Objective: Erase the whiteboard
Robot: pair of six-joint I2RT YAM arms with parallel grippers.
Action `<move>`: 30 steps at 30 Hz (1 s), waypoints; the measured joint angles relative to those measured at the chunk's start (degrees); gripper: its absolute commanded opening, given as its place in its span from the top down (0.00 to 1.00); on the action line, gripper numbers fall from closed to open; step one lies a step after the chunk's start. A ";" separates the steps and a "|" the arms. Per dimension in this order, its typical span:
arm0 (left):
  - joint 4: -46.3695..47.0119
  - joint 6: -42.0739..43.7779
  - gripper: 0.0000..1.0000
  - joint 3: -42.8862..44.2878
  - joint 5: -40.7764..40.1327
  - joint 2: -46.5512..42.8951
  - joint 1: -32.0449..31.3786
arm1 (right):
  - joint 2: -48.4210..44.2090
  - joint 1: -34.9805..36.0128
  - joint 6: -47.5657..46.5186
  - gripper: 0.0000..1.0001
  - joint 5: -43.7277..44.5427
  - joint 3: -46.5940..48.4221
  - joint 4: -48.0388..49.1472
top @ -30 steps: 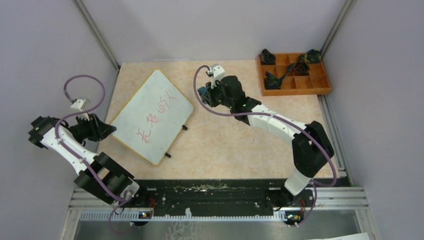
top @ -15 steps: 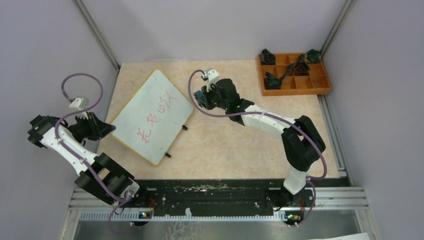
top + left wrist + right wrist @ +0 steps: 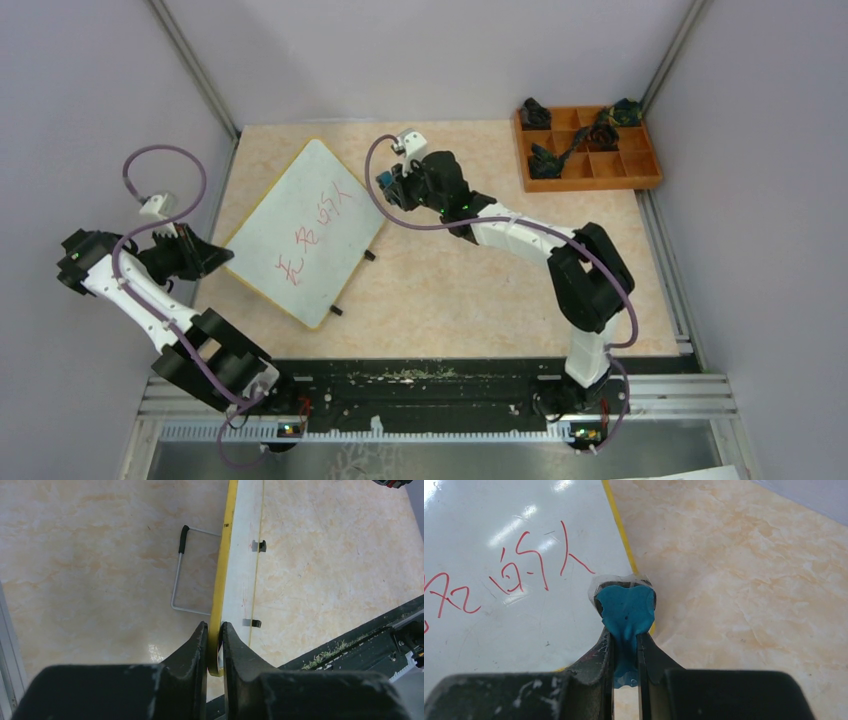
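Observation:
The whiteboard (image 3: 300,215) lies tilted on the table's left half, with red handwriting (image 3: 310,238) across it. My left gripper (image 3: 222,257) is at its left edge. In the left wrist view the left gripper (image 3: 214,630) is shut on the whiteboard's yellow edge (image 3: 223,555). My right gripper (image 3: 386,182) hovers at the board's right edge. Seen from the right wrist, that gripper (image 3: 624,641) is shut on a blue eraser pad (image 3: 626,607), which sits over the yellow rim beside the red strokes (image 3: 526,562) on the whiteboard (image 3: 499,615).
An orange-brown compartment tray (image 3: 600,183) with several dark objects stands at the back right. A wire stand (image 3: 192,570) shows under the board. Small black feet (image 3: 370,256) stick out at its near edge. A black rail (image 3: 420,385) runs along the front.
My right arm has swung left, bringing the blue pad to the board's right edge. My left gripper has closed onto the board's yellow edge.

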 measured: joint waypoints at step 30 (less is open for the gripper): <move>-0.59 3.72 1.00 0.04 0.85 3.04 0.00 | 18.36 0.33 0.48 1.00 -10.21 12.92 15.74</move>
